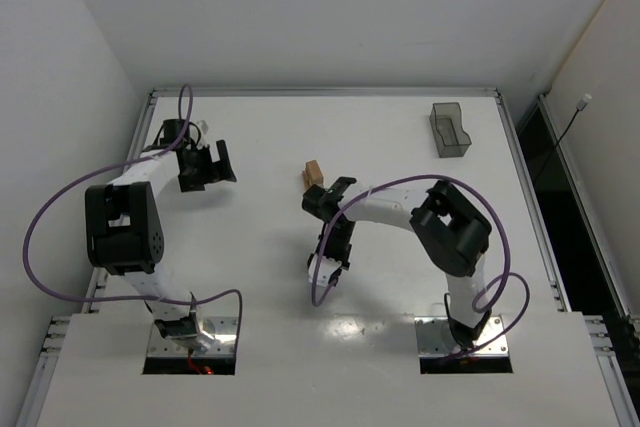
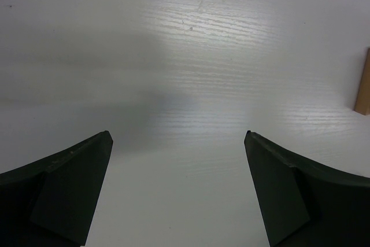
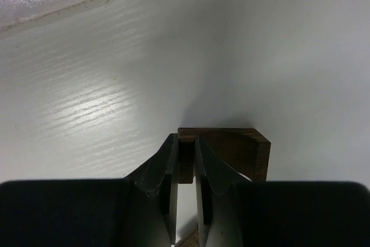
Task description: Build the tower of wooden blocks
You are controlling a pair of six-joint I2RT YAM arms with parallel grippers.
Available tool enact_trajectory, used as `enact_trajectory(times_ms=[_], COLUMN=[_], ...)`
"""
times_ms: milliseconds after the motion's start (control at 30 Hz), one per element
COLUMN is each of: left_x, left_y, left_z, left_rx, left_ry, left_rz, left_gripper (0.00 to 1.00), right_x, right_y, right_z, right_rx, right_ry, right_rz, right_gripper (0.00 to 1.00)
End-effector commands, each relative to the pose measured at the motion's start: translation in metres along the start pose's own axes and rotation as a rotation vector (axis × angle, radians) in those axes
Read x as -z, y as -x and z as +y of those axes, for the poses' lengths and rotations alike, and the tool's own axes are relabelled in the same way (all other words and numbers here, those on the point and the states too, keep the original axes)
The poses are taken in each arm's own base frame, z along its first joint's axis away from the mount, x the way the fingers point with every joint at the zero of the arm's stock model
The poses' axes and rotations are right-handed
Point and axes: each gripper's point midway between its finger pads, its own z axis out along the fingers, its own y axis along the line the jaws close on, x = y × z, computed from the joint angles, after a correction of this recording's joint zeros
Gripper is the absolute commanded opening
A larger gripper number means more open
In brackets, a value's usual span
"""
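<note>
My right gripper [image 3: 186, 143] is shut on one leg of a dark brown arch piece [image 3: 237, 147], held just above the white table. In the top view this gripper [image 1: 323, 269] points toward the near edge, left of centre, and the arch is hidden beneath it. The wood block tower shows as a small light tan stack [image 1: 314, 174] behind the right wrist. Its edge appears at the right border of the left wrist view [image 2: 363, 82]. My left gripper [image 1: 213, 163] hangs wide open at the far left with only bare table between its fingers [image 2: 81, 189].
A clear grey plastic bin [image 1: 449, 129] stands at the back right. The table's [image 1: 400, 287] raised rim runs along the back and both sides. Purple cables loop off both arms.
</note>
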Motion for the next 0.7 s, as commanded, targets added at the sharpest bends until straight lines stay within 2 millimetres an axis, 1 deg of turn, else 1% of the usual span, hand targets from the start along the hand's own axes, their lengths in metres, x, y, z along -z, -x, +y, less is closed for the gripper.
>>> enact_trajectory(times_ms=[0,33,67,100,133,167,200,233,267,300,333,367,400,433,467,500,533,567,600,633,667], left_x=[0.009,0.012,0.013,0.013,0.020,0.021,0.024,0.025,0.028,0.038,0.043,0.044,0.050,0.064,0.070,0.077,0.083,0.095,0.098,0.102,0.108], left_y=[0.014,0.016,0.013,0.015,0.017,0.016,0.015,0.010,0.011,0.014,0.014,0.006,0.006,0.003,0.005,0.006,0.004,0.008,0.005,0.005,0.007], left_z=[-0.001,-0.004,-0.004,-0.004,-0.008,-0.008,-0.008,-0.008,-0.009,-0.012,-0.014,-0.011,-0.011,-0.013,-0.012,-0.012,-0.013,-0.017,-0.024,-0.030,-0.037], left_rx=[-0.008,-0.011,-0.011,-0.013,-0.018,-0.021,-0.022,-0.023,-0.017,-0.026,-0.021,-0.014,-0.019,-0.014,-0.019,-0.025,-0.029,-0.040,-0.058,-0.114,-0.150], left_ry=[-0.003,-0.014,-0.014,-0.015,-0.029,-0.031,-0.031,-0.032,-0.036,-0.042,-0.047,-0.038,-0.032,-0.033,-0.023,-0.019,-0.023,-0.032,-0.070,-0.097,-0.129], left_rz=[-0.047,-0.056,-0.054,-0.063,-0.079,-0.089,-0.093,-0.098,-0.116,-0.150,-0.170,-0.186,-0.213,-0.258,-0.298,-0.328,-0.345,-0.392,-0.385,-0.371,-0.365], left_gripper=[0.98,0.98,0.98,0.98,0.98,0.98,0.98,0.98,0.98,0.98,0.98,0.98,0.98,0.98,0.98,0.98,0.98,0.99,0.99,0.99,0.99], right_x=[0.005,0.008,0.017,0.023,0.029,0.043,0.050,0.061,0.076,0.081,0.094,0.104,0.110,0.124,0.133,0.140,0.147,0.159,0.170,0.171,0.186], right_y=[-0.003,0.000,0.007,0.010,0.017,0.028,0.031,0.042,0.048,0.054,0.066,0.070,0.075,0.084,0.090,0.097,0.100,0.098,0.102,0.097,0.098], right_z=[-0.007,-0.009,-0.017,-0.021,-0.029,-0.042,-0.045,-0.054,-0.067,-0.067,-0.074,-0.081,-0.081,-0.087,-0.089,-0.093,-0.095,-0.098,-0.102,-0.103,-0.100], right_rx=[-0.049,-0.065,-0.083,-0.151,-0.192,-0.210,-0.302,-0.342,-0.359,-0.414,-0.493,-0.528,-0.577,-0.628,-0.661,-0.695,-0.745,-0.762,-0.777,-0.797,-0.908], right_ry=[-0.011,-0.014,-0.031,-0.053,-0.086,-0.116,-0.135,-0.176,-0.212,-0.208,-0.239,-0.257,-0.255,-0.277,-0.282,-0.280,-0.268,-0.283,-0.287,-0.290,-0.258], right_rz=[0.010,-0.001,-0.022,-0.040,-0.100,-0.131,-0.176,-0.258,-0.301,-0.356,-0.462,-0.516,-0.575,-0.681,-0.733,-0.829,-0.882,-0.923,-0.996,-1.022,-1.064], right_gripper=[0.00,0.00,0.00,0.00,0.00,0.00,0.00,0.00,0.00,0.00,0.00,0.00,0.00,0.00,0.00,0.00,0.00,0.00,0.00,0.00,0.00])
